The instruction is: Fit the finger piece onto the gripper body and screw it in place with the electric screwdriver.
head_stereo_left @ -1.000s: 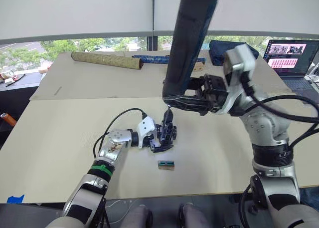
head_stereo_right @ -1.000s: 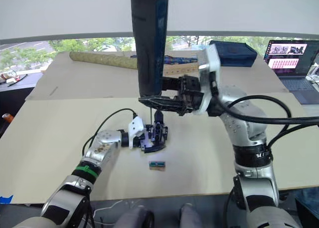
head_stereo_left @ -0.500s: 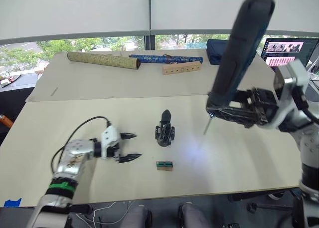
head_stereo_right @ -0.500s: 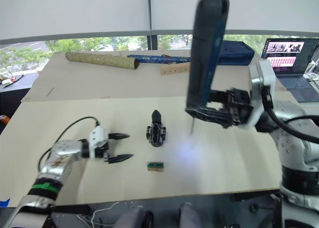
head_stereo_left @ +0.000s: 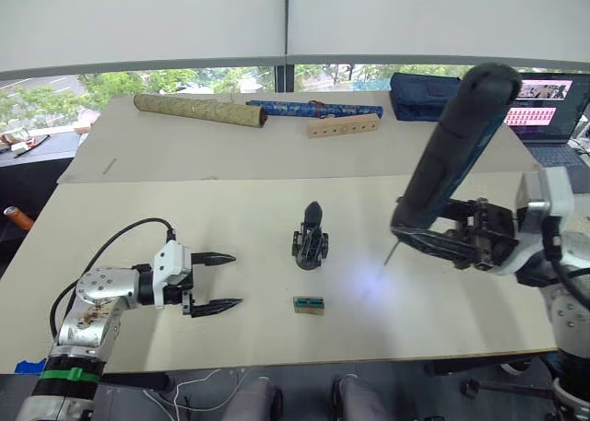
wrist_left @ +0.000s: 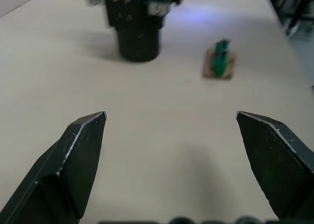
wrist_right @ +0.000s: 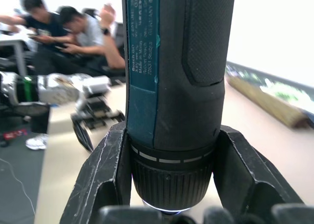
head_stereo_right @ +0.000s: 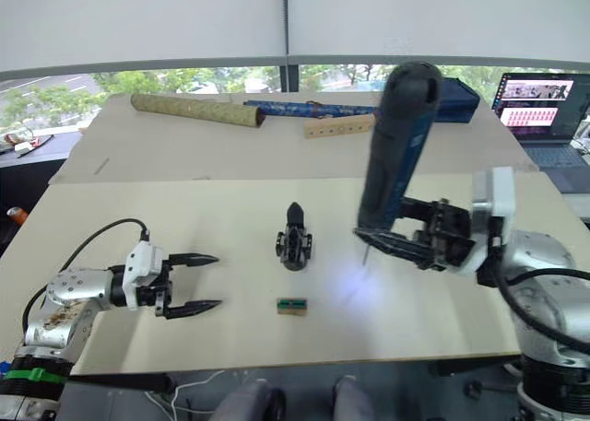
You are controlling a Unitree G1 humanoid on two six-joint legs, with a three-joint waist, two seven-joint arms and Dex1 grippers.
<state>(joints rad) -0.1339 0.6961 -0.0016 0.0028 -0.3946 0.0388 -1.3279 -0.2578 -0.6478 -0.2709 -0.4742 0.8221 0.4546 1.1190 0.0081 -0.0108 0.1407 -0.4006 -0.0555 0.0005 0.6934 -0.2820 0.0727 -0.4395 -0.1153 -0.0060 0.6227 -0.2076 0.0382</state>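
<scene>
one gripper body (head_stereo_left: pixel 311 239), one electric screwdriver (head_stereo_left: pixel 448 159), seemingly

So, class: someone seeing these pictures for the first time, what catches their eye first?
The big electric screwdriver, gripped in the right claw and tilted over the table's right side. Next the small gripper body standing alone mid-table, with the left claw open and empty to its left.

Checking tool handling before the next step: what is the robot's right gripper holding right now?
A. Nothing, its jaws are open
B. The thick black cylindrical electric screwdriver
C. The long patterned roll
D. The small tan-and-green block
B. The right gripper is shut around the thick black cylindrical electric screwdriver, its thin metal bit pointing down above the table.
</scene>
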